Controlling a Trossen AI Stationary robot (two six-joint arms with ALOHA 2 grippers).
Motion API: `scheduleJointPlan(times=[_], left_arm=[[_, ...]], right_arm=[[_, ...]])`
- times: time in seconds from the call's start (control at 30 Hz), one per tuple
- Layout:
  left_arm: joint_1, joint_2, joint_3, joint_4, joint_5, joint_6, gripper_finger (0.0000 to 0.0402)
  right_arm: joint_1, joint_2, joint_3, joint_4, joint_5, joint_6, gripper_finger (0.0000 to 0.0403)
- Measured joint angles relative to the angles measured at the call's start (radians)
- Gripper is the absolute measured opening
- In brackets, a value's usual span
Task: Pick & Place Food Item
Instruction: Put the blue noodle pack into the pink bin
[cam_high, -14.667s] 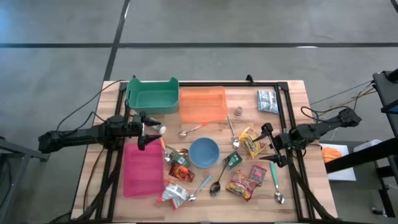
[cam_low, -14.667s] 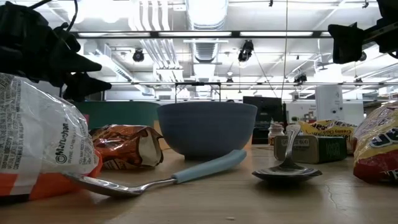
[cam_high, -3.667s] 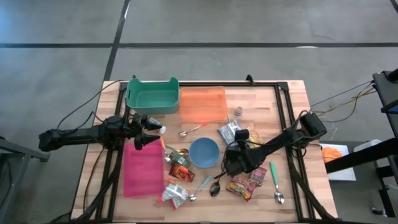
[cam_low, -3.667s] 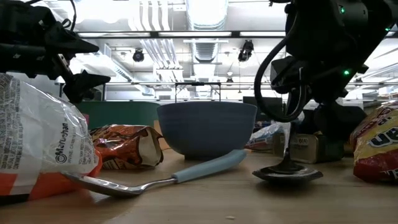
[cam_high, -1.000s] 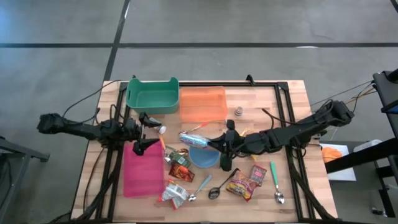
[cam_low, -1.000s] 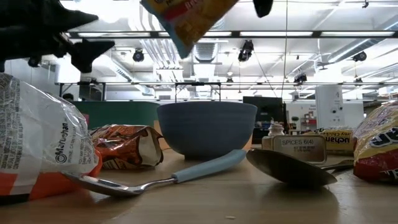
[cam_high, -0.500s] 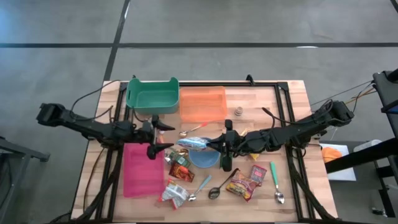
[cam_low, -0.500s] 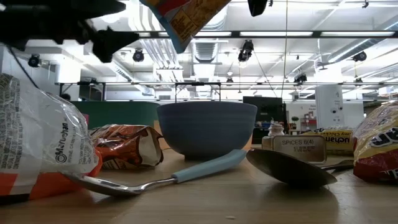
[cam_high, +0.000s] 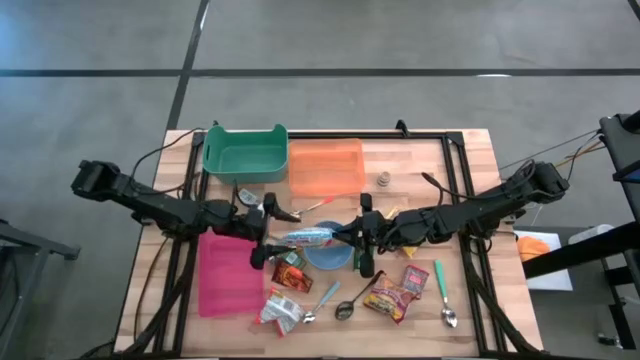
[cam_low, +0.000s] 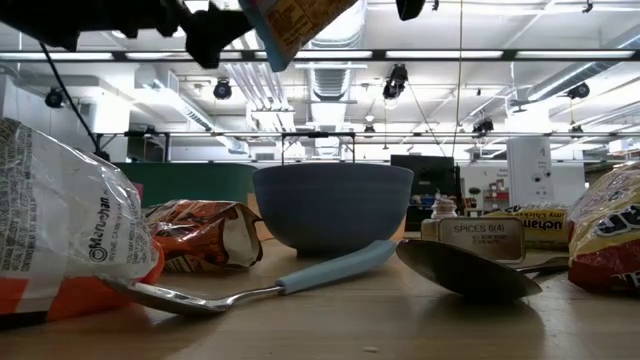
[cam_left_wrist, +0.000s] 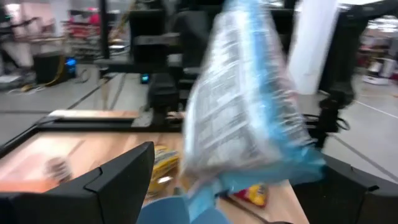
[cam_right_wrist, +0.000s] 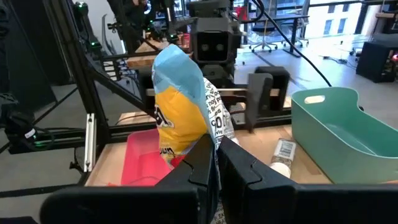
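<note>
**Snack bag held aloft between two hands, handover about to close**

The right hand is clenched on one end of the blue-and-yellow snack bag, holding it in the air above the blue bowl, with the bag stretching away from its fingertips toward the other arm. The left hand faces it with fingers spread wide and grasping nothing; in the left wrist view the bag fills the space between its two dark fingers, so the free end looks to be within or just short of the gap.

This reads as the transfer step of the pick and place: the bag is lifted and offered, not yet received. The next move calls for the left hand to close on the free end before the right lets go, then carry it to a container.

Room is fair. The pink tray lies just below and beside the left hand, the green bin and orange tray beyond it toward the far edge of the worktop. Under both hands the surface is cluttered with packets and spoons, so staying high is wise.
</note>
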Motion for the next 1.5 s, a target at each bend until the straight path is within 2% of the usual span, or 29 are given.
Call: scheduleJointPlan(times=[0.2,0.3,0.43,0.7,0.9,1.07,1.23,1.37,1.5], left_arm=[[-0.022,0.028,0.024,-0.002,0.006,0.023,0.0346],[-0.034,0.026,0.025,-0.002,0.01,0.028,0.0322],[-0.043,0.021,0.025,0.001,0.01,0.033,0.026],[-0.044,0.022,0.025,0.005,0.014,0.029,0.0108],[-0.044,0.021,0.025,0.013,0.039,0.029,0.0039],[-0.044,0.022,0.025,0.017,0.048,0.028,0.0009],[-0.044,0.021,0.025,0.019,0.048,0.002,0.0002],[-0.044,0.022,0.025,0.017,0.048,-0.025,0.0001],[-0.045,0.022,0.025,0.009,0.051,-0.049,0.0001]], right_arm=[[0.0,0.0,0.0,0.002,-0.002,-0.002,0.0011],[0.0,0.0,0.0,0.003,-0.004,-0.01,0.0011],[0.001,0.0,0.0,0.003,-0.004,-0.01,0.0011],[0.001,0.0,0.0,0.003,-0.008,-0.006,0.0011],[0.001,0.0,0.0,0.016,-0.067,-0.014,0.0011],[0.005,0.0,0.0,0.02,-0.076,-0.009,0.0011],[0.006,0.0,0.0,0.012,-0.075,-0.02,0.0017],[0.006,0.003,-0.003,0.014,-0.075,-0.042,0.0055],[0.007,0.043,-0.003,0.035,-0.076,-0.05,0.0117]])
